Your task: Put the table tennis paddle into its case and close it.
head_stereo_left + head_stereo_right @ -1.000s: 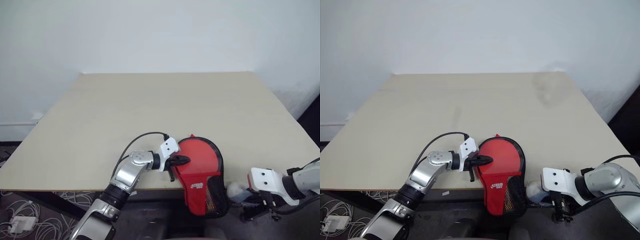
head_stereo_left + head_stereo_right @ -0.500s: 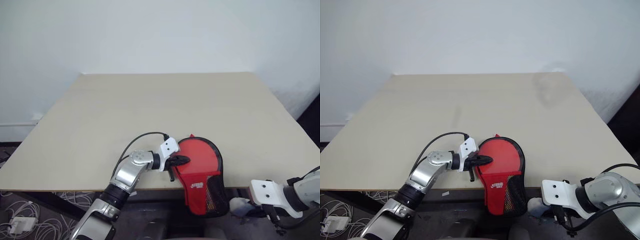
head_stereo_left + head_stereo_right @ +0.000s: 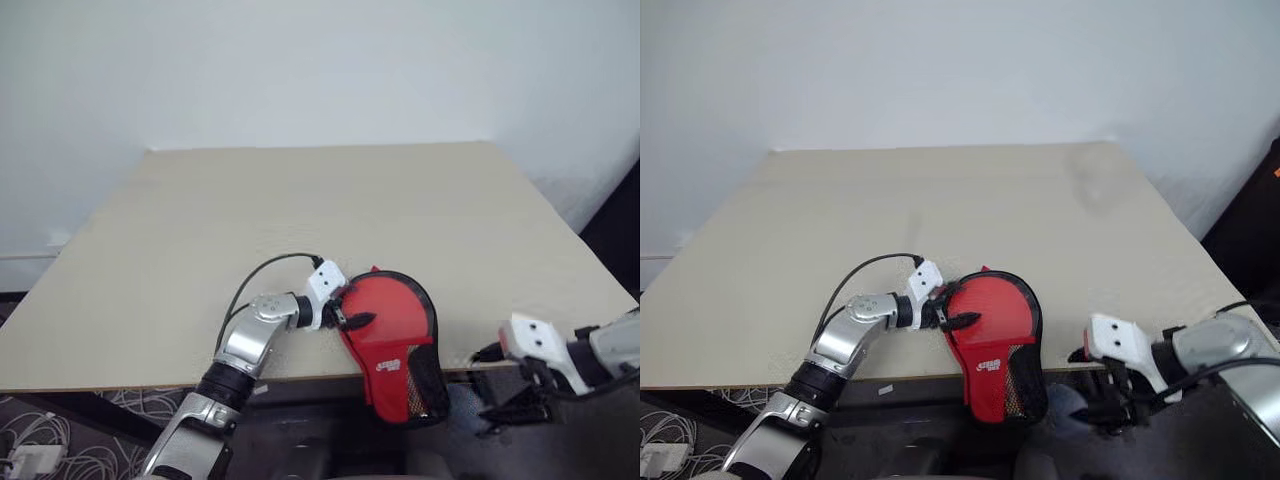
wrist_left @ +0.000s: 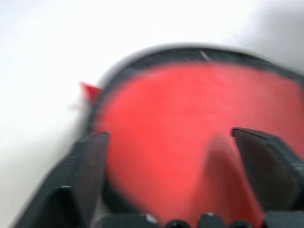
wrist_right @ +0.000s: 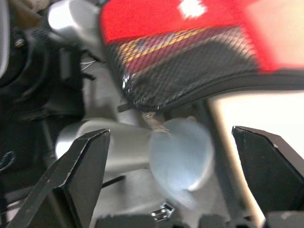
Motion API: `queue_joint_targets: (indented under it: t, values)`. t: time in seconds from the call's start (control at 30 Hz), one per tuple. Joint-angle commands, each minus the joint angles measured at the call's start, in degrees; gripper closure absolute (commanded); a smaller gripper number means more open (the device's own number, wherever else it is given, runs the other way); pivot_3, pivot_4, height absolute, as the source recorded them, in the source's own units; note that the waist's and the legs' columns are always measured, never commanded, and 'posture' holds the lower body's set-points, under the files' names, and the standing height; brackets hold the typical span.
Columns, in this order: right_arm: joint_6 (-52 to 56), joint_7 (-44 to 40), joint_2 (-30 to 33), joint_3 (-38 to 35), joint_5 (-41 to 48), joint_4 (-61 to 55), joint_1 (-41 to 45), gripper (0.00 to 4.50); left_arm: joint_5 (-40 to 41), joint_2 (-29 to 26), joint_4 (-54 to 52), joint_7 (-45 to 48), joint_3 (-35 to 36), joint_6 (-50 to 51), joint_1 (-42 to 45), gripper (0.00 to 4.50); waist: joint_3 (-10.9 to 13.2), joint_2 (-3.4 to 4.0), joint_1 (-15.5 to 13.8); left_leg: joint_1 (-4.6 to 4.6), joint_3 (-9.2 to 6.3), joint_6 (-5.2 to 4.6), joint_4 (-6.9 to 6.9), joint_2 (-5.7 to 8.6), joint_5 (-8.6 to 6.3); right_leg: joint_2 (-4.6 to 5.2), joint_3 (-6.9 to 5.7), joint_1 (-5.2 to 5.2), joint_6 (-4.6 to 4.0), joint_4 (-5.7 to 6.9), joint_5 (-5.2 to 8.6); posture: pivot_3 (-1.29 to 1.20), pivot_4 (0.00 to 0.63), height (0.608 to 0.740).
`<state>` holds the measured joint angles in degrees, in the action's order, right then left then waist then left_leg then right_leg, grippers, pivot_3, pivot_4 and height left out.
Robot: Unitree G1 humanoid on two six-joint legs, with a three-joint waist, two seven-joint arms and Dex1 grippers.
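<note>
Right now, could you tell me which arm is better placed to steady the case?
Left, probably: the left gripper hovers with jaws open at the case on the table, while the right gripper hangs off the table's near edge.

Pale wood table against plain white wall — cables on dark floor.

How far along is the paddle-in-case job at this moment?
Nearly done, it seems: the case lies zipped shut at the table edge, with striped handle colours showing through its mesh. Both tools, left and right, stand open and hold nothing. Little appears left besides withdrawing.
</note>
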<state>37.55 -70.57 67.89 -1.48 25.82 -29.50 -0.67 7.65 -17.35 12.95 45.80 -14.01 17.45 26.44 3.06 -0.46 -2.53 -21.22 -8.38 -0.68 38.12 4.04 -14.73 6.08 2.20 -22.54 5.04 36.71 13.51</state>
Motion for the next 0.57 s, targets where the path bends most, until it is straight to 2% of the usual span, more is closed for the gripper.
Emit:
queue_joint_targets:
  t: [0.03,0.17,0.23,0.33,0.57]
  values:
    - [0.27,0.27,-1.03,-0.99,1.01,3.14,4.54,0.00,1.56,-3.20,-6.06,-0.30,4.62,1.47,2.51,0.05,0.03,-0.09,0.02,-0.12,-0.03,-0.04,0.00,0.00,0.02,-0.02,-0.01,-0.11,0.00,-0.01,-0.01,0.00,0.000,0.698]
    - [2.29,3.37,-4.75,0.79,0.85,6.24,12.39,0.00,4.56,-8.65,-10.56,0.27,10.89,5.03,2.62,0.05,0.05,-0.14,0.09,-0.81,-0.03,-0.12,0.04,0.11,0.09,0.00,0.14,-0.91,-0.22,-0.02,-0.17,0.00,0.000,0.698]
    - [3.90,5.04,-7.26,1.17,1.46,7.47,15.77,0.00,6.47,-10.30,-11.33,-0.79,14.87,5.96,2.78,0.05,0.07,-0.16,0.25,-0.83,-0.02,-0.11,0.05,0.15,0.08,0.00,0.15,-0.93,-0.42,-0.04,-0.29,0.00,0.000,0.698]
    - [5.81,7.86,-11.30,1.42,1.87,9.90,19.92,0.00,8.78,-11.63,-10.72,-2.92,19.94,7.27,3.19,0.05,0.11,-0.22,0.26,-0.82,-0.04,-0.14,0.07,0.15,0.07,0.00,0.11,-0.89,-0.26,-0.04,-0.19,0.00,0.000,0.698]
    - [8.57,16.02,-20.63,3.63,0.63,14.36,26.97,0.00,8.99,-16.13,-12.54,-4.26,22.52,11.08,-1.92,0.05,0.11,-0.23,0.47,-0.67,0.00,-0.11,0.17,0.26,0.10,-0.15,0.09,-0.78,-0.41,0.04,-0.30,0.00,0.000,0.698]
